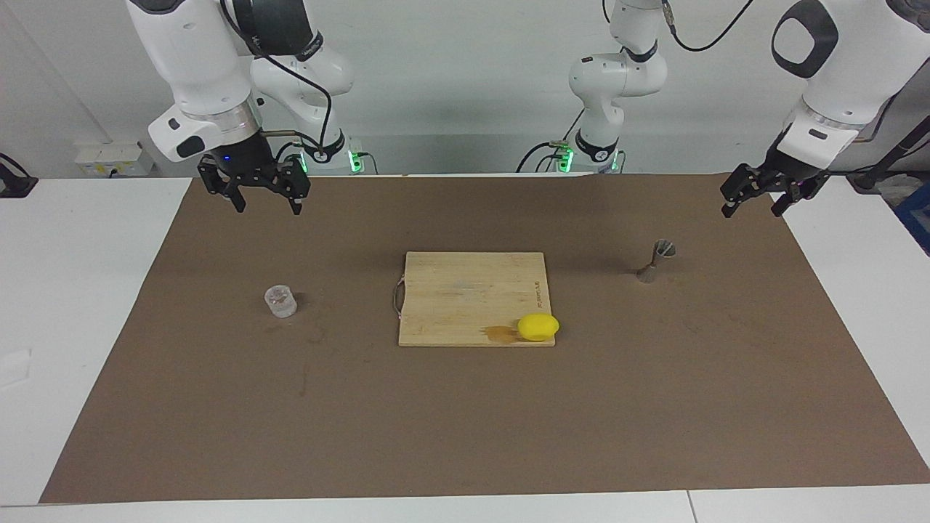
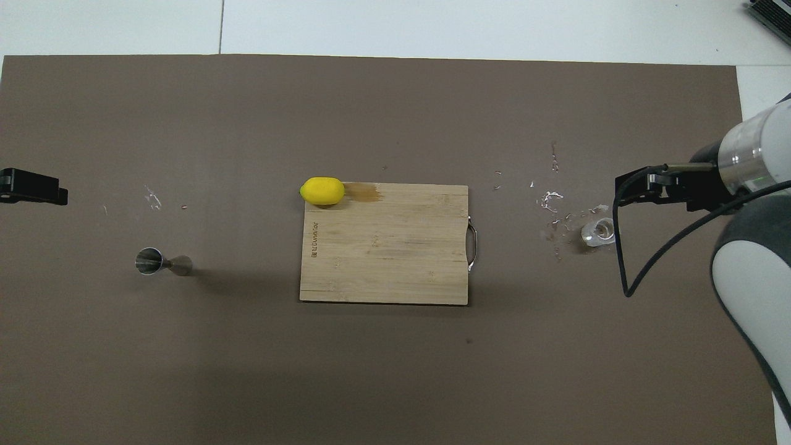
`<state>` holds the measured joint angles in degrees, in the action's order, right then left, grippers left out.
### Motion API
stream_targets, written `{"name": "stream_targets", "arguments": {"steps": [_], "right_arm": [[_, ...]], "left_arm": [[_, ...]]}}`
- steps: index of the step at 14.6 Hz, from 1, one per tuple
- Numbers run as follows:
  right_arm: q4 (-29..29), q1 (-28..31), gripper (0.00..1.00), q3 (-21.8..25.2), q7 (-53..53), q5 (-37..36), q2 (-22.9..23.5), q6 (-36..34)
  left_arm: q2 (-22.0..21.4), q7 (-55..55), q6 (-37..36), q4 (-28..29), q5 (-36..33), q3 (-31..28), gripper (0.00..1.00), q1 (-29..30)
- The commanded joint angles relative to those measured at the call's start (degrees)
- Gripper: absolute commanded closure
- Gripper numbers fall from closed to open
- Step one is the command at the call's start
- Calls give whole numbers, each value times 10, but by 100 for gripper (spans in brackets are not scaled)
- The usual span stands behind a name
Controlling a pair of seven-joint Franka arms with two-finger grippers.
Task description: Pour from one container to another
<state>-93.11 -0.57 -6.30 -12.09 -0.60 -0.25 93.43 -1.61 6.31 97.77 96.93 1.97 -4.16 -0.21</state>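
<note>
Steel jigger (image 1: 658,259) upright toward left arm's end; clear glass (image 1: 280,301) toward right arm's end, droplets (image 2: 550,201) beside it. Between them, cutting board (image 1: 465,290) bearing lemon (image 1: 538,327). Left gripper (image 1: 752,197) and right gripper (image 1: 265,195) raised, fingers spread, empty.

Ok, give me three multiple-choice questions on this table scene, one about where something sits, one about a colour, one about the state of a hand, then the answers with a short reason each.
1. Where does the lemon lie?
A. in the glass cup
B. on a corner of the cutting board
C. beside the metal jigger

2. What colour is the mat that covers the table?
A. brown
B. blue
C. green

3. How is the right hand?
A. shut on the glass cup
B. shut on the lemon
C. open, holding nothing

Answers:
1 B: the lemon rests on the board's corner that is farther from the robots.
2 A: the mat is plain brown.
3 C: its fingers stand apart in the air; the glass cup stands untouched on the mat.
</note>
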Motion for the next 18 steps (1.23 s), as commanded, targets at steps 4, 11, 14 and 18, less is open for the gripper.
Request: {"name": "stream_targets", "arguments": {"steps": [4, 11, 14, 18], "right_arm": [[-7, 8, 0, -2, 18, 13, -5, 4], [-7, 8, 0, -2, 18, 14, -5, 1], [-7, 9, 0, -1, 17, 14, -5, 0], [-7, 12, 0, -1, 17, 14, -5, 2]], "left_arm": [[6, 3, 6, -7, 7, 2, 0, 1], [6, 3, 14, -6, 7, 2, 0, -1], [6, 4, 16, -3, 8, 2, 0, -1], [6, 5, 29, -3, 7, 2, 0, -2]]}}
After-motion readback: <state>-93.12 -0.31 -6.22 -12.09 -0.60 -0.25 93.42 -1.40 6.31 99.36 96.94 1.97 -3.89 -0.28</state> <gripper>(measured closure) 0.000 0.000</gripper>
